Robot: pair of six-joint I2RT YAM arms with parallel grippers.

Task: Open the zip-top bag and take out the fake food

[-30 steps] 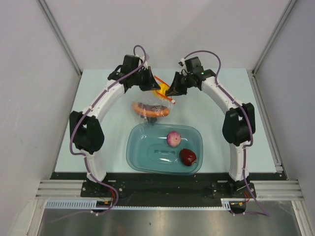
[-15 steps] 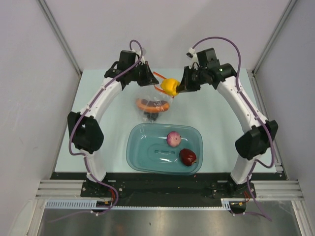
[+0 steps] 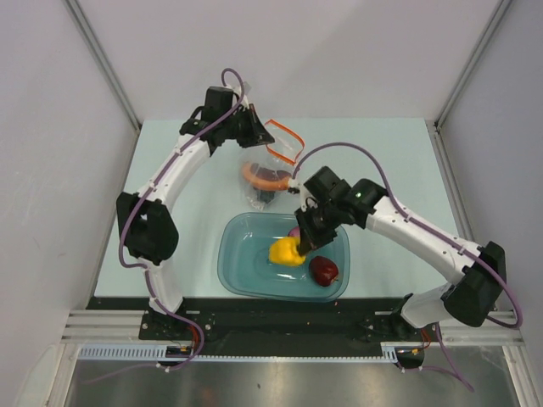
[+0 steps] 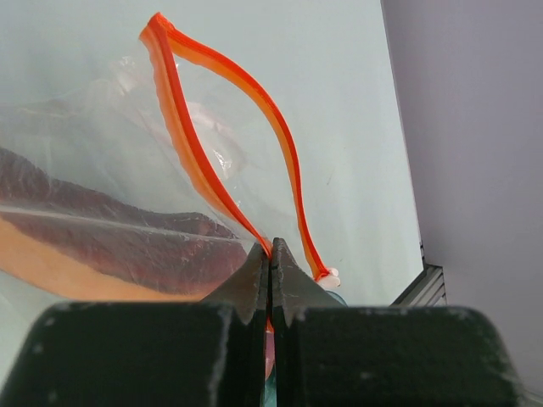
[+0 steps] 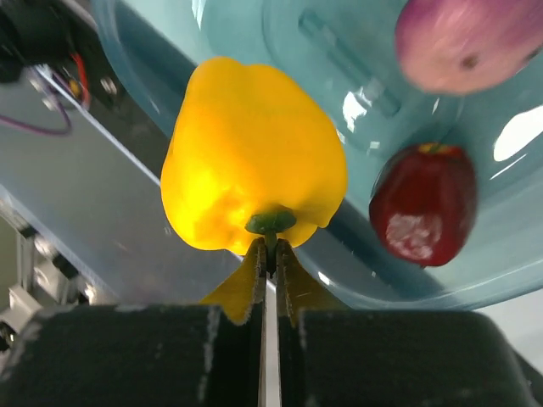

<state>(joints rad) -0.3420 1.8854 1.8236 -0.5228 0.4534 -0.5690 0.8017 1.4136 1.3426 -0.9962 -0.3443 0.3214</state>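
**A:** Where does the bag (image 3: 270, 170) sit against the left gripper (image 4: 270, 254)?

**B:** Right at its fingertips. The bag lies on the table (image 3: 382, 161) toward the far side, just beyond the tub (image 3: 227, 259). Its orange zip strip (image 4: 191, 153) runs down into the left jaws. The mouth is parted: the two halves of the strip bow apart and come together again near the fingers.

**A:** How far open is that gripper?

**B:** Not at all. The tips are pressed together, with one half of the strip pinched between them. The other half passes just beside them.

**A:** What is inside the bag?

**B:** A long orange-and-maroon slice (image 4: 102, 246) lying across it, and a dark berry cluster (image 3: 265, 197) at the end nearest the tub.

**A:** And the right gripper (image 5: 269, 248)?

**B:** It is over the tub, with its fingers nearly touching. They are clamped on the green stem (image 5: 270, 222) of the yellow pepper (image 5: 254, 161). The pepper hangs beyond the tips, and from above it is over the middle of the tub. I cannot tell whether it touches the tub's floor.

**A:** Anything else in the tub?

**B:** A dark red apple (image 5: 420, 203) in the near right corner, just beside the pepper. There is also a pink onion (image 5: 467, 42) farther back. From above, the right wrist partly hides the onion.
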